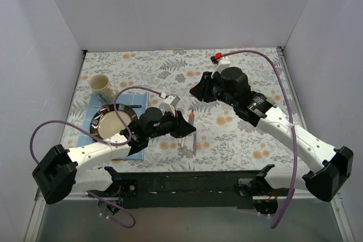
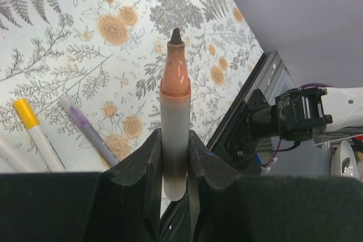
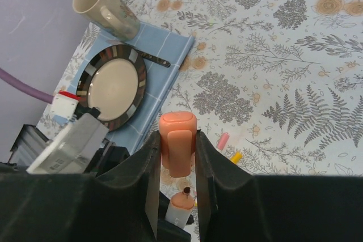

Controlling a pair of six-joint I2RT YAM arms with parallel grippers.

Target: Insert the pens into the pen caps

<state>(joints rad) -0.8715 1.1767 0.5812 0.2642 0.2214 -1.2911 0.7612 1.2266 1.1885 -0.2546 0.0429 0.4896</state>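
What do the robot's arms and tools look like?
The left arm and right arm are white-shelled links with bulky black joint housings. The left tool and right tool are black, with wedge-shaped fingers. A thin purple cable loops beside each arm, and a small red-and-white connector sits on the right wrist.

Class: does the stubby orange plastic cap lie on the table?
No, the right gripper holds the stubby orange plastic cap, clamped on both sides.

The cap (image 3: 178, 145) is orange, the pen (image 2: 173, 140) white with orange neck, the tablecloth (image 3: 295, 55) fern-and-flower patterned.
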